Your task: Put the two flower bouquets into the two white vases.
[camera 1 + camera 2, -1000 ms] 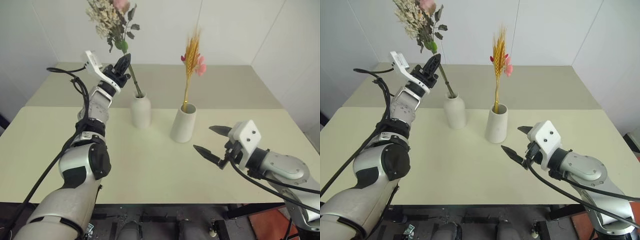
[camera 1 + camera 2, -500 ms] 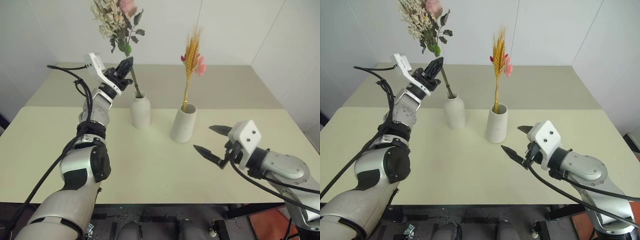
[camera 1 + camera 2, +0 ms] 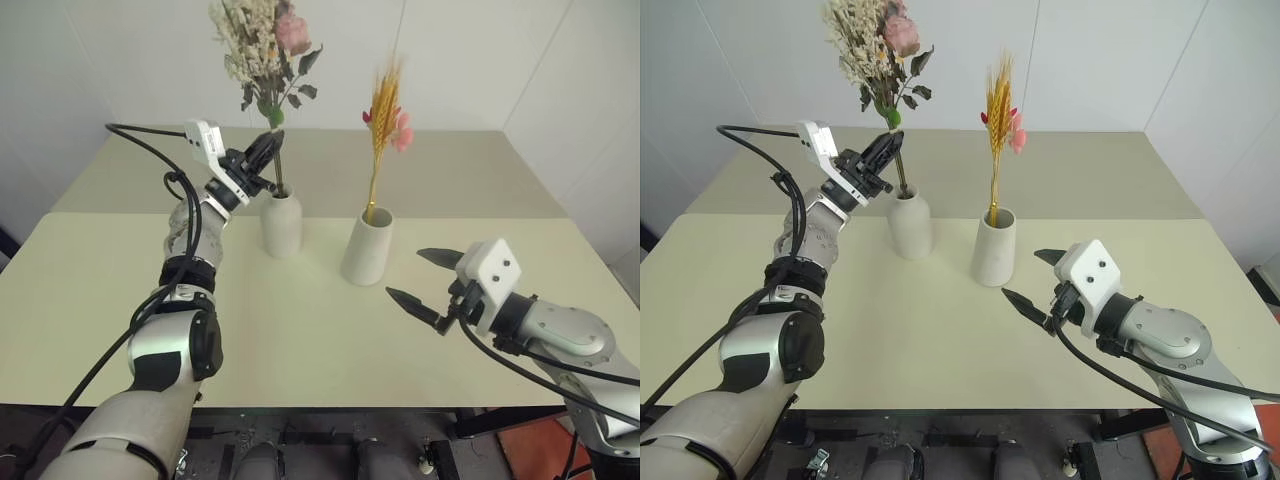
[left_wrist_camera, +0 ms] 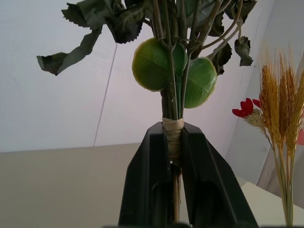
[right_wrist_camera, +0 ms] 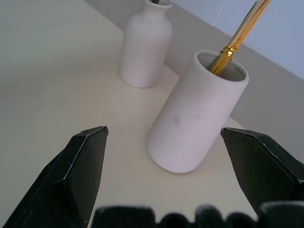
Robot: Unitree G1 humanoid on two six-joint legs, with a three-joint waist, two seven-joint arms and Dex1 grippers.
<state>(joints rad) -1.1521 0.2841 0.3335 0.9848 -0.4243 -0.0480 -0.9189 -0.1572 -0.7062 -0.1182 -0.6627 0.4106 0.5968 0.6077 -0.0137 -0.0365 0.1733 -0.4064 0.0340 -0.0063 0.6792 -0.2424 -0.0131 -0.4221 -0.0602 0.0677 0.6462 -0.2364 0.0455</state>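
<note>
Nearest, at about four o'clock on the pale cream table (image 3: 300,340), the right gripper (image 3: 428,283) hovers above the surface with its two black fingers spread wide, holding nothing, and points toward the vases. Just beyond it, near the middle of the table, stands the plain tapered white vase with the wide mouth (image 3: 366,246); the slim golden wheat-like bunch with a small pink flower (image 3: 384,110) stands in it, its gilded stems leaning against the rim. Just beside that vase, at its nine o'clock, sits the matte white bottle-shaped vase with the narrow neck (image 3: 282,223). Above its mouth the left gripper (image 3: 268,150) has its fingers pressed together on the bound stems of the bushy bunch of pink roses, cream sprigs and green leaves (image 3: 266,45); the stems reach down into the bottle neck while the blooms rise high at twelve o'clock.
</note>
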